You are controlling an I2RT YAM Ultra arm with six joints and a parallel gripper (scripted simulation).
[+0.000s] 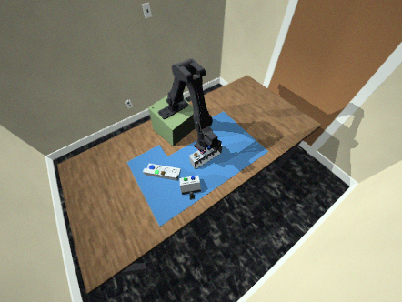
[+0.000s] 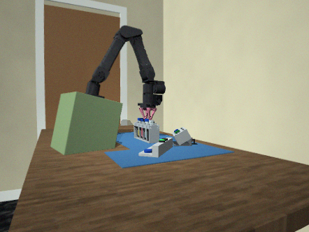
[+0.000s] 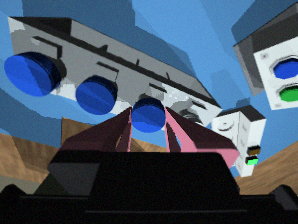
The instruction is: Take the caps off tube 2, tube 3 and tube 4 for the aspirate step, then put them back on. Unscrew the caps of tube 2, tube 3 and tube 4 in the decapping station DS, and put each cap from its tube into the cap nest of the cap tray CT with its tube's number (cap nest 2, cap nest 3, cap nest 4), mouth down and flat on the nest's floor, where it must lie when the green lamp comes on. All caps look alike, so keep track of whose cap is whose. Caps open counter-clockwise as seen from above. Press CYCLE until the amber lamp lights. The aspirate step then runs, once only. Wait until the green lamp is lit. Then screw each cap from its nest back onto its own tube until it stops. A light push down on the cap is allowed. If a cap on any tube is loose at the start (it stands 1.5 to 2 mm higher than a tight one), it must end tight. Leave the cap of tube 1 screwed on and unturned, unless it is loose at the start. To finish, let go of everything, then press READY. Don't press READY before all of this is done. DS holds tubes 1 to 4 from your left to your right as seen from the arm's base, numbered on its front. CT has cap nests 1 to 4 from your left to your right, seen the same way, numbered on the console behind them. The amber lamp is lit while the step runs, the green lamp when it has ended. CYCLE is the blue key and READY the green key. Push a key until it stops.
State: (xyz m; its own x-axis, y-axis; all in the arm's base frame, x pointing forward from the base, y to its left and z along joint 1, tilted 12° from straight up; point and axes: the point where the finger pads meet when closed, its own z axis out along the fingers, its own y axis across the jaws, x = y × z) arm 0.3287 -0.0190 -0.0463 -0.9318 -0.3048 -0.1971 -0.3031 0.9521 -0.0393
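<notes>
The decapping station DS [image 1: 205, 156] stands on the blue mat, and it also shows in the wrist view [image 3: 115, 75]. In the wrist view three blue caps sit on its tubes. The fourth tube [image 3: 192, 113], at the right end, looks uncapped. My gripper [image 3: 148, 111] comes straight down from above, with its pink fingers shut on the third blue cap [image 3: 148, 114] from the left, which I take for tube 3's. The cap tray CT [image 1: 161, 171] holds one blue cap [image 1: 151, 167] in an end nest. A green lamp [image 3: 252, 161] glows on the tray's console.
The key box [image 1: 190, 183] with the blue key [image 3: 286, 69] and the green key [image 3: 288, 93] stands in front of DS. The arm is mounted on a green block [image 1: 175, 118] behind the mat. The table's front edge runs near the mat.
</notes>
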